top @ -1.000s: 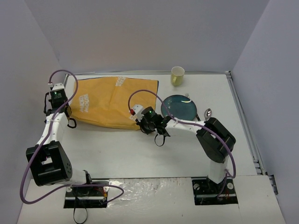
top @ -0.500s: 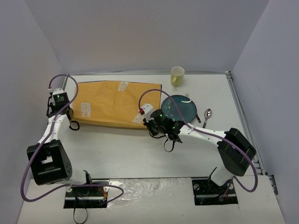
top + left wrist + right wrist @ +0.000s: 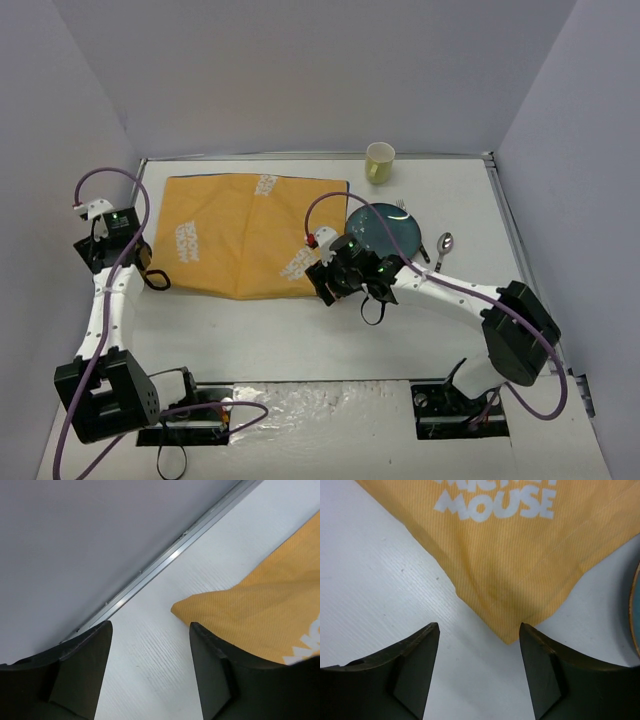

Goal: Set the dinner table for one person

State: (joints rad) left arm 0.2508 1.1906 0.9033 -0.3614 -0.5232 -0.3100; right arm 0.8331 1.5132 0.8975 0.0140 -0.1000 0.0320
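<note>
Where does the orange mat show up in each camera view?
Top external: the orange mat lies left of centre on the table.
Left wrist: one corner of the mat comes in from the right edge.
Right wrist: the mat fills the top, one corner pointing down.
Shared landmark: the white print on the mat, near its corner.

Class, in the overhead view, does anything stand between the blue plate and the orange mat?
Nothing rests on the table between them: the plate sits just right of the mat. Only the right arm's purple cable arcs above that gap, and the open right gripper hovers at the mat's near corner.
</note>
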